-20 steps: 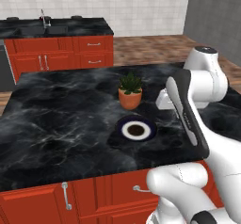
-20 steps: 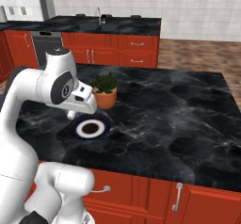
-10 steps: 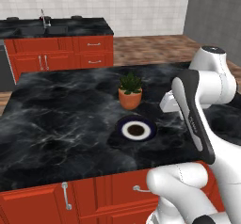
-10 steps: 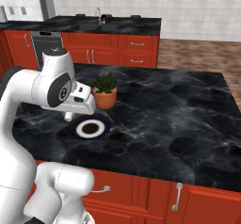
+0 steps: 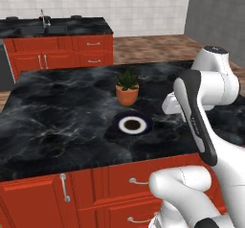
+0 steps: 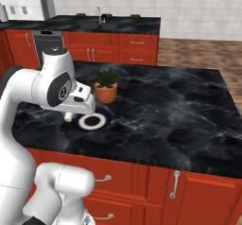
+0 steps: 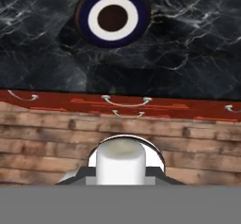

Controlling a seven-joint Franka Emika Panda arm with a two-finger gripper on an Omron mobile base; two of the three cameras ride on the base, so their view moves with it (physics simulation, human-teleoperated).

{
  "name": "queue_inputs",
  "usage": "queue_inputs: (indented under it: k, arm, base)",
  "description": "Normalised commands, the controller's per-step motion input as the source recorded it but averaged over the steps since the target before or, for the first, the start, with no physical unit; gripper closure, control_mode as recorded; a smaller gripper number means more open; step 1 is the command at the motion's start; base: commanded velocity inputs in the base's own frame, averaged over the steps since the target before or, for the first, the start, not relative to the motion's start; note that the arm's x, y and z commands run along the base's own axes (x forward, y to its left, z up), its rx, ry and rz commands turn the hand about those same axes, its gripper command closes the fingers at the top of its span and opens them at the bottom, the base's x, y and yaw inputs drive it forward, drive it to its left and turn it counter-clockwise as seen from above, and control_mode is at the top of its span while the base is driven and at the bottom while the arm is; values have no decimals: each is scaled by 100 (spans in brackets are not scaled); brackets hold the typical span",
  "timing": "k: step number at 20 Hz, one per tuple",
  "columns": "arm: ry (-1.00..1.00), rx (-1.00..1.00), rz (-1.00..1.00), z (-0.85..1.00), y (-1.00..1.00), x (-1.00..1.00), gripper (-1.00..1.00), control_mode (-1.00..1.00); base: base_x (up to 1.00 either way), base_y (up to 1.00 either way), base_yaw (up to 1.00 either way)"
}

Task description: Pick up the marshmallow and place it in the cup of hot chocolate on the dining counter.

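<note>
we have the marshmallow in our gripper and the cup of hot chocolate on the island tabletop (image 5: 57,107) before us. what stands there: a potted plant (image 5: 127,87) and, just beside it, the cup of hot chocolate with navy rim and brown centre. the dining counter (image 6: 108,23), with its faucet (image 6: 99,14), lies well apart behind. we judge the marshmallow light, soft and easily squashed; hold it gently across its short sides. hand state: holding the marshmallow. no writing or labels readable anywhere.
</note>
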Motion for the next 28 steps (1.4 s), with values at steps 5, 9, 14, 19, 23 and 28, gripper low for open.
queue_inputs:
  k: [5,9,14,19,23,28]
  arm:
    - [0,0,0,0,0,0,100,100]
    - [0,0,0,0,0,0,100,100]
    - [0,0,0,0,0,0,100,100]
    - [0,0,0,0,0,0,100,100]
    - [0,0,0,0,0,0,100,100]
    - [0,0,0,0,0,0,100,100]
  base:
    - [-100,-77,-14]
    - [-80,-100,-20]
    - [-5,-100,-10]
    - [30,-100,0]
    - [66,-100,0]
    - [58,-100,0]
